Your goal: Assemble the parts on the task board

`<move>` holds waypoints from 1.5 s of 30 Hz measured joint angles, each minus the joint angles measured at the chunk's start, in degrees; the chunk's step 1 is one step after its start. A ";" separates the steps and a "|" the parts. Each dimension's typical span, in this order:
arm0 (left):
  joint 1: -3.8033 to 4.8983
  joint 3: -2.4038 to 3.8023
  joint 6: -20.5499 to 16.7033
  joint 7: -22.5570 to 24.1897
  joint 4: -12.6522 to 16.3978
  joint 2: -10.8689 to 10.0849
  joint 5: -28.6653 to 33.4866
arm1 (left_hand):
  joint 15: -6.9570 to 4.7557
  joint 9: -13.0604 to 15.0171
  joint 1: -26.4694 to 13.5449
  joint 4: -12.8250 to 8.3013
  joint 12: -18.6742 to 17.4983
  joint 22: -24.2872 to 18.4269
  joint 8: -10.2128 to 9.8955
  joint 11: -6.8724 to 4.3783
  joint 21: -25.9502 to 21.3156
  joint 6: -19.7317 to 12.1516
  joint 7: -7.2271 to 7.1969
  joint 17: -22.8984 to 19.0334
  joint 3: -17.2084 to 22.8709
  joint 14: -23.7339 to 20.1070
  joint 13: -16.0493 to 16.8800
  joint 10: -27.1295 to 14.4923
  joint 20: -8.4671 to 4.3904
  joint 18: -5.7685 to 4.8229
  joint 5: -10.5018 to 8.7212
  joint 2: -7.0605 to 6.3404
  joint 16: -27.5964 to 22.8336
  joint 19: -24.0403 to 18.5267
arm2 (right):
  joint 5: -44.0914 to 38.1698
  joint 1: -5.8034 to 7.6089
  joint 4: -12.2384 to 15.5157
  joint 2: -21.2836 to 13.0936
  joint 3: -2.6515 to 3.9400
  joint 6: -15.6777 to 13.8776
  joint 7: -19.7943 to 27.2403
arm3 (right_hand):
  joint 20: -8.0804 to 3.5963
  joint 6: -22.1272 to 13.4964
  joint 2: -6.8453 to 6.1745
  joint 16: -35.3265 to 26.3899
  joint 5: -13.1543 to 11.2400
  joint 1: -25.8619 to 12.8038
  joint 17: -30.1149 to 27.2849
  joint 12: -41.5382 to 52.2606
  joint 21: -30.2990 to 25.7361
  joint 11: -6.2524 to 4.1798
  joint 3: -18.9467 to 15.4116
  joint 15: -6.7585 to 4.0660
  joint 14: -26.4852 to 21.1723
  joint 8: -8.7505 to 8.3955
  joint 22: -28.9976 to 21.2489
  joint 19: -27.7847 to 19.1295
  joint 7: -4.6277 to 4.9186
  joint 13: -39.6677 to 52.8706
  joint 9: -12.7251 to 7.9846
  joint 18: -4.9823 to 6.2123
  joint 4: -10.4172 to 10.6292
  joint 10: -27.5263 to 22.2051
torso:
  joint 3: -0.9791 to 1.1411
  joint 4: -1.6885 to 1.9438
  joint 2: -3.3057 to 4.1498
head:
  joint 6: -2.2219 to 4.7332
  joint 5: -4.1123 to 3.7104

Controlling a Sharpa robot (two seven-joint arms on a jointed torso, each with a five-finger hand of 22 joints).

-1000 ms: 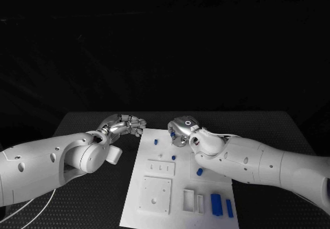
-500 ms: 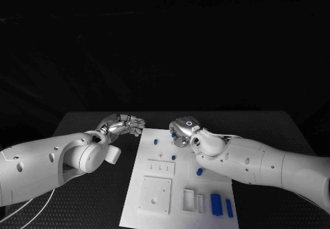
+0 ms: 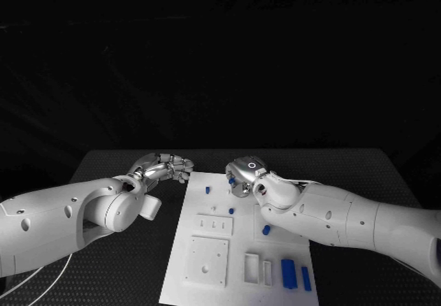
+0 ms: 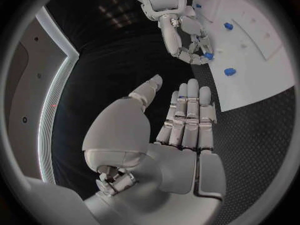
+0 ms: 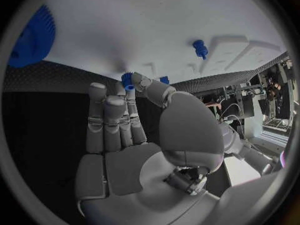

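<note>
The board point(image 3: 241, 239) lies flat at the centre of the desk point(image 3: 129, 268), long axis running away from the robot.

The right hand point(image 3: 245, 174) is over the board's far end. Its thumb and a finger pinch a small blue part point(image 5: 128, 80) at the fingertips; the left wrist view shows the same part point(image 4: 207, 56) in that hand, just above the board's edge.

The left hand point(image 3: 166, 167) is over the desk, just beside the board's far left corner. Its fingers point(image 4: 189, 116) lie straight and side by side, thumb set apart, and it holds nothing.

Other blue parts on the board: one peg point(image 3: 208, 189) near the far end, one in the middle of the board, one point(image 3: 266, 230) at mid-board beside the right arm, and two long pieces point(image 3: 289, 273) at the near right corner.
</note>
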 measured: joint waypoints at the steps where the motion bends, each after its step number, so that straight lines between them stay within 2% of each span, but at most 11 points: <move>1: 0.00 0.00 0.00 0.00 0.00 0.00 0.00 | 0.00 0.00 0.00 0.00 0.00 0.00 0.00 0.00 0.00 0.00 0.00 0.00 0.00 0.00 0.00 0.00 0.00 0.00 0.00 0.00 0.00 0.00 | 0.15 0.00 -0.06 0.00 0.00 0.04 0.01 | -0.05 -0.97 -0.69 0.00 0.25 -0.35 -0.12 -0.68 0.00 0.04 -0.37 0.11 -0.47 -0.61 0.00 -0.32 0.33 0.21 -0.31 0.00 0.21 -0.04 | -0.01 0.01 0.00 | 0.01 -0.03; 4: 0.00 0.00 0.00 -0.01 0.00 -0.01 0.00 | 0.00 0.00 0.00 -0.14 -0.22 0.00 0.00 0.00 0.00 0.00 0.00 0.00 0.14 0.00 0.00 0.00 0.00 -0.01 0.00 0.00 0.00 0.00 | 0.61 -0.03 -0.23 0.00 -0.05 0.20 0.02 | -0.08 -3.03 -2.23 0.00 0.02 -0.41 -0.45 -1.02 0.00 1.82 -1.31 0.83 -0.70 -1.79 0.00 -0.48 1.23 -0.32 -0.95 0.00 0.41 -1.91 | 0.00 0.02 0.00 | 0.01 -0.05; 6: 0.00 0.00 -0.01 -0.02 0.00 -0.05 0.00 | 0.00 0.00 0.00 -0.14 -0.22 -0.06 0.00 0.00 0.00 0.00 0.00 0.00 0.14 0.00 0.00 0.00 0.00 -0.02 0.00 0.00 0.00 0.00 | 0.88 -0.12 -0.30 -0.02 -0.13 0.26 0.02 | -0.04 -4.37 -3.23 0.00 -0.03 -0.36 -0.75 -1.01 0.00 2.17 -1.90 1.63 -0.73 -2.43 0.00 -0.68 1.69 -1.30 -1.21 -0.01 0.60 -3.91 | -0.01 0.02 0.01 | -0.01 -0.05; 10: 0.00 0.00 -0.02 -0.03 0.01 -0.08 0.00 | 0.00 0.05 0.00 -0.14 -0.22 -0.06 0.00 0.21 0.00 -0.20 0.20 0.06 0.14 0.00 0.00 -0.21 0.00 -0.03 0.00 0.00 0.00 0.00 | 1.22 -0.18 -0.30 -0.10 -0.15 0.16 -0.01 | -0.20 -5.41 -3.58 0.00 -0.03 -0.71 -1.17 -1.00 -0.28 3.41 -3.18 2.46 -0.97 -2.74 0.00 -1.18 2.13 -2.56 -1.47 -0.06 -0.08 -7.79 | -0.03 0.00 0.01 | -0.09 -0.02; 16: 0.00 0.00 -0.03 -0.04 0.03 -0.14 -0.01 | 0.01 0.05 -0.23 -0.52 -0.46 -0.13 -0.02 0.21 0.22 -0.37 0.03 0.12 0.20 0.01 -0.01 -0.21 0.00 0.04 0.00 -0.23 -0.22 0.00 | 1.72 -0.13 0.32 -0.44 -0.14 -0.68 -0.05 | -0.19 -5.90 -3.88 0.00 -0.03 -1.01 -1.66 -0.98 -0.66 4.01 -4.41 2.91 -1.42 -2.94 0.00 -1.59 2.22 -3.71 -1.51 -0.06 -0.99 -9.59 | -0.04 -0.01 0.00 | -0.11 -0.01; 24: 0.00 -0.01 -0.04 -0.05 -0.05 -0.32 -0.01 | 0.20 0.10 -0.46 -0.65 -0.48 -0.14 -0.23 0.21 0.22 -0.37 0.03 0.18 0.33 0.20 -0.01 -0.21 0.01 0.56 0.00 0.00 -0.22 0.01 | 2.85 1.18 4.40 -3.61 0.06 -2.34 0.27 | -0.17 -5.91 -3.88 0.00 -0.03 -1.01 -1.79 -0.98 -0.66 4.01 -4.40 2.91 -1.42 -2.94 -0.01 -1.60 2.23 -3.85 -1.50 -0.06 -0.99 -9.58 | 0.01 -0.08 -0.03 | 0.26 -0.22; 28: 0.00 -0.01 -0.03 -0.04 -0.38 -0.33 -0.01 | 0.20 0.20 -0.46 -0.87 -0.48 -0.19 -0.23 0.20 0.23 -0.37 0.03 0.26 0.55 0.20 0.02 -0.21 0.01 0.55 0.00 0.00 -0.22 0.01 | 4.20 2.59 8.22 -7.01 1.41 -2.73 0.91 | -0.10 -5.74 -3.88 0.00 -0.03 -1.01 -1.94 0.32 -0.66 2.95 -4.22 2.85 -1.36 -2.88 0.00 -1.67 2.07 -3.63 -1.45 -0.05 -0.81 -7.45 | 0.03 -0.21 -0.07 | 0.79 -0.59; 31: 0.00 -0.02 0.01 -0.04 -0.89 -0.23 -0.03 | 0.20 0.37 -0.68 -1.16 -0.48 -0.26 -0.23 0.20 0.45 -0.37 0.03 0.43 0.83 0.20 0.24 -0.21 0.01 0.54 0.00 0.23 -0.22 0.01 | 5.87 3.26 10.44 -9.67 2.12 -2.63 1.49 | -0.08 -5.26 -4.10 0.32 -0.03 -1.24 -2.07 1.23 -0.66 2.37 -4.41 2.15 -1.02 -2.43 0.00 -1.63 2.04 -3.08 -1.28 -0.05 -0.50 -5.61 | 0.03 -0.32 -0.15 | 1.13 -0.83; 34: 0.00 -0.05 0.03 -0.01 -1.44 -0.17 -0.04 | 0.20 0.57 -1.17 -1.53 -0.23 -0.35 -0.23 0.10 0.67 -0.07 -0.26 0.66 1.20 0.20 0.51 0.75 0.01 0.52 -0.23 0.26 -0.22 0.01 | 7.79 3.49 12.33 -12.15 2.51 -1.98 2.13 | 0.01 -5.17 -4.34 0.32 -0.03 -1.47 -2.23 1.91 -0.66 1.62 -4.73 1.69 -1.05 -2.43 0.04 -1.54 1.96 -2.53 -1.28 -0.06 -0.18 -4.23 | 0.02 -0.58 -0.32 | 1.36 -0.93; 39: -0.01 -0.07 0.05 0.03 -2.34 0.10 -0.06 | 0.20 0.70 -1.17 -1.77 -0.03 -0.41 0.01 0.01 0.67 0.15 -0.06 0.80 1.45 0.20 0.68 1.25 0.01 0.49 -0.23 0.26 -0.44 0.01 | 10.50 3.61 14.23 -15.40 2.60 0.00 3.22 | 0.02 -5.07 -4.19 0.32 -0.03 -2.26 -2.49 2.24 -0.66 0.75 -5.93 1.32 -1.06 -2.43 0.04 -1.53 1.82 -1.81 -1.28 -0.06 0.03 -2.96 | 0.02 -1.18 -0.75 | 1.58 -0.93; 45: -0.02 -0.09 0.11 0.04 -2.85 0.29 -0.09 | 0.20 0.70 -1.37 -2.08 -0.03 -0.41 0.01 0.01 0.89 0.15 -0.06 0.88 1.45 0.20 0.67 1.25 0.01 0.46 -0.23 0.47 -0.44 0.01 | 12.39 3.60 13.21 -16.57 2.60 3.64 4.35 | 0.11 -4.99 -4.08 0.32 0.21 -3.23 -2.90 1.55 -0.66 1.14 -7.13 1.32 -1.06 -2.43 0.04 -1.45 1.73 -1.51 -1.44 -0.07 0.74 -3.11 | 0.13 -1.73 -1.18 | 1.59 -0.79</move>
